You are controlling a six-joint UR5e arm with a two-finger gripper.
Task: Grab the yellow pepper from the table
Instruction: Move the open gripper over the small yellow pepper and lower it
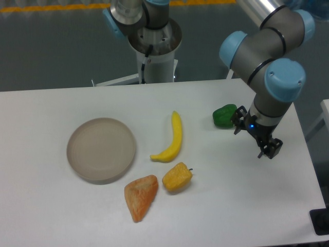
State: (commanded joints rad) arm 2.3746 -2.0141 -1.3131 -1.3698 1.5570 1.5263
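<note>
No readable text, label, brand, number or sign shows on anything here.

Floor [51, 46] behind the work surface was dark grey-green. A yellow-orange stripe [46, 7] ran along its far edge. Lighting was even, shadows soft.

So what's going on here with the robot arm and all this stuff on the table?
The arm's gripper hangs at the right side of the white table, beside a green pepper, and holds nothing that can be seen. Its target, the yellow pepper, lies untouched near the front, between a banana and an orange wedge. A round plate sits to the left.
</note>
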